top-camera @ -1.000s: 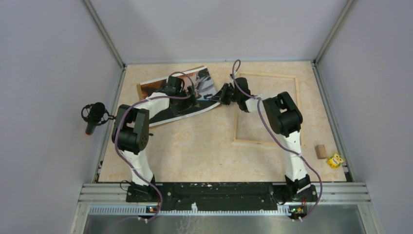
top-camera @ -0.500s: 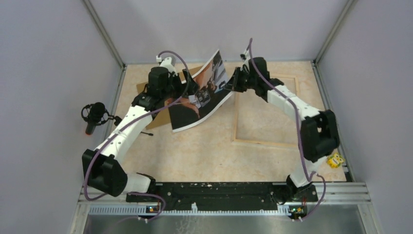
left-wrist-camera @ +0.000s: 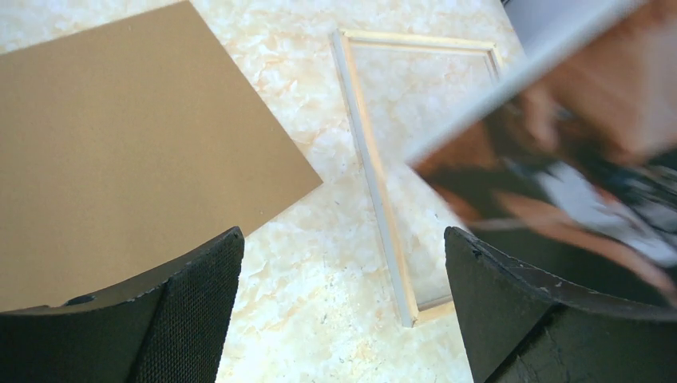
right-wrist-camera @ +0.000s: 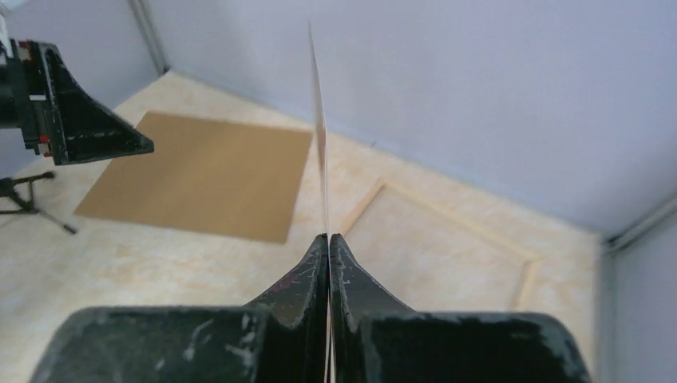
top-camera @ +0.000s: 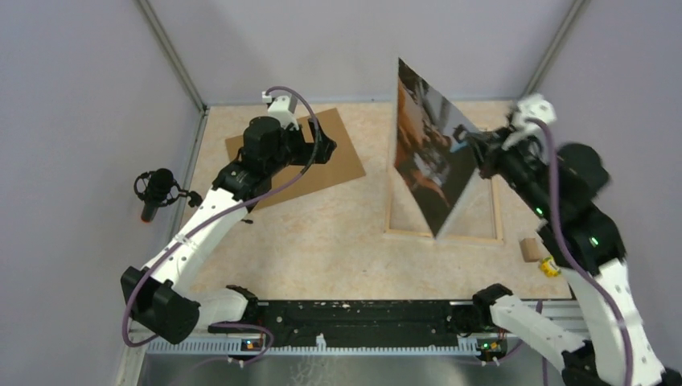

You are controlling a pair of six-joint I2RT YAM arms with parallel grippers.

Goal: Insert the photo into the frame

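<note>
At the far left we see a black microphone [top-camera: 157, 189] just outside the table [top-camera: 322, 241]. Our left gripper [top-camera: 324, 149] hovers over the brown backing board [top-camera: 342, 161] with its jaws spread wide, holding nothing. Further right the photo [top-camera: 422, 153] stands lifted on edge over the frame [top-camera: 440, 236], picture side facing left. Its lower corner reaches down by the near strip, but we cannot tell if they touch. The frame lies flat on the table. Our right gripper [top-camera: 474, 145] is pinched tight on the photo's edge. Near the frame's near right corner sit a small wooden block [top-camera: 528, 249] and a yellow packet [top-camera: 549, 266], its print too small to read.
</note>
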